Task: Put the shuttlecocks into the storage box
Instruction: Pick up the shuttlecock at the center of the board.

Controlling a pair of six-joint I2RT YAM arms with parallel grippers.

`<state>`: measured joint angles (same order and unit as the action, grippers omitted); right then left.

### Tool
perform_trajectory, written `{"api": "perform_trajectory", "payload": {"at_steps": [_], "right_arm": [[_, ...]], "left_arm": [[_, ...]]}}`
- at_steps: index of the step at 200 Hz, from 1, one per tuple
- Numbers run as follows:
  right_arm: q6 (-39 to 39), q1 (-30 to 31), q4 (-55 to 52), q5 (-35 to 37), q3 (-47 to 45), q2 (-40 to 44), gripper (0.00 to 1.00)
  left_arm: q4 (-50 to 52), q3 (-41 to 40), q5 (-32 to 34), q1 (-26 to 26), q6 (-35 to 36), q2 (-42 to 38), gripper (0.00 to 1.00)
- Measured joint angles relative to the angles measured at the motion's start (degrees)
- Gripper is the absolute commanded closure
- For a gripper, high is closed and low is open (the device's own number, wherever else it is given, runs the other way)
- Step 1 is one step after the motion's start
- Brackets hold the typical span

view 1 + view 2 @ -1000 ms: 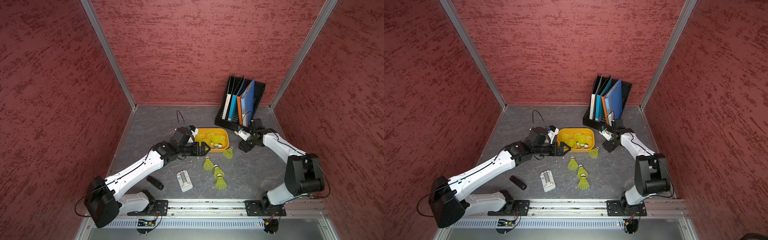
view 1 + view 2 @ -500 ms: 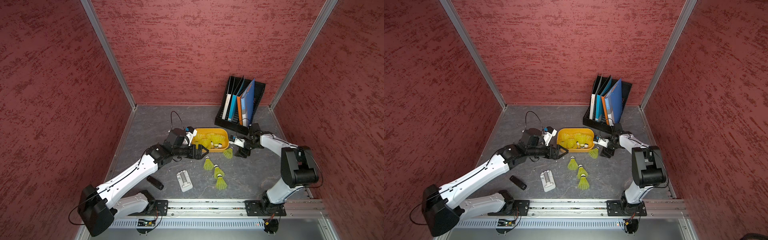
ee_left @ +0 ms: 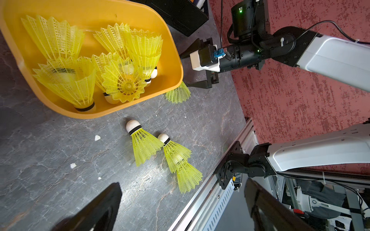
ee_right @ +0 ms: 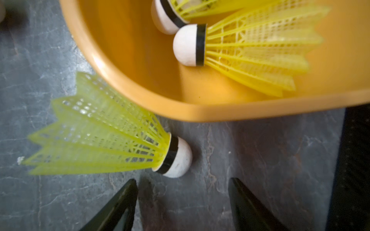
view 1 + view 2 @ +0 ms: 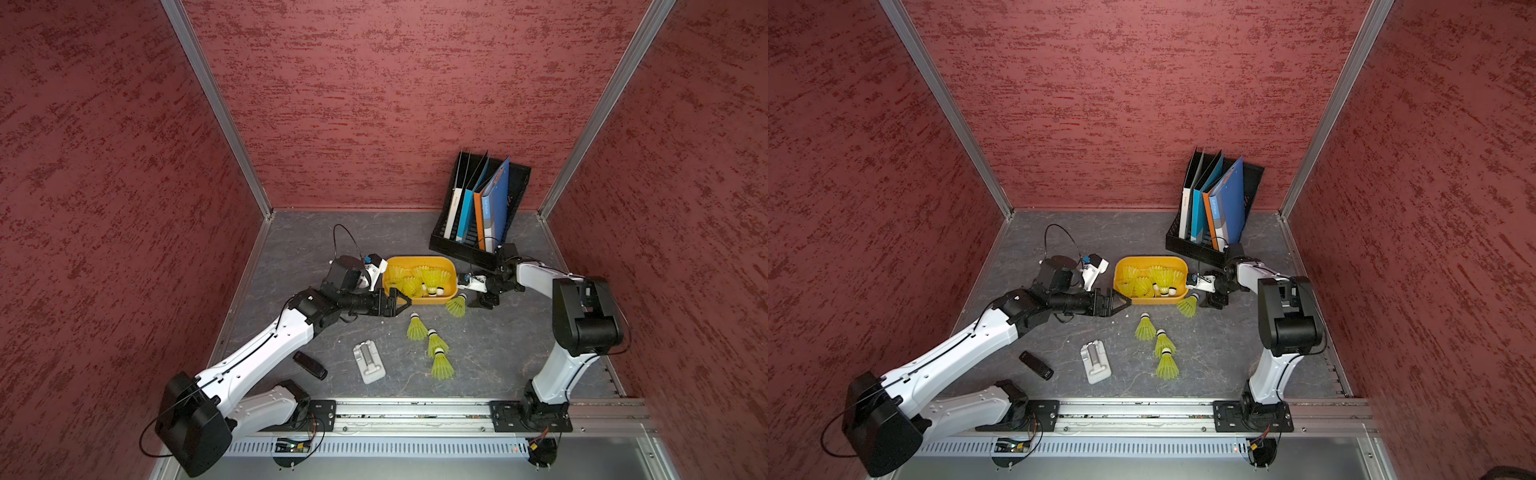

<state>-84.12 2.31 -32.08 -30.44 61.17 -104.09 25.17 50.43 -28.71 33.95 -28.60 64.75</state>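
- The storage box is sitting on the bench between the two arms, just in front of the black file rack with its folders.
- Several shuttlecocks are lying piled inside the box, their skirts overlapping.
- One loose shuttlecock is lying on its side on the bench, its skirt tucking under the rim at the box's corner and its white tip pointing away from the box.
- The right fingers are standing apart and gripping nothing. They are hanging low over the bench just beside that loose shuttlecock's tip without touching it.
- Three more shuttlecocks are lying in a row on the bench, closer to the front rail. The two nearest the rail are overlapping.
- The left fingers are spreading fully wide and carrying nothing, hovering by the near wall of the box on the left arm's side.
- A pale grey block and a small black stick are lying on the bench beside the left arm, well apart from the box.
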Motion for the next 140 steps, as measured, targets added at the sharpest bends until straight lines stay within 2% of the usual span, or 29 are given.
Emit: {"api": "perform_trajectory", "payload": {"at_steps": [96,127,140], "right_arm": [[-6.88,2.08,-1.75,-1.53,0.66,-1.49,0.32],[-7.67,3.54,-2.58,-1.97,0.81,-1.79,0.35],[-8.07,3.89,-3.06,-1.97,0.81,-1.79,0.40]], "left_arm": [[-0.66,-0.63,-2.58,-2.80,0.00,0.02,0.00],[-0.79,-0.63,-2.95,-2.82,0.00,0.02,0.00],[-0.79,-0.63,-2.97,-2.84,0.00,0.02,0.00]]}}
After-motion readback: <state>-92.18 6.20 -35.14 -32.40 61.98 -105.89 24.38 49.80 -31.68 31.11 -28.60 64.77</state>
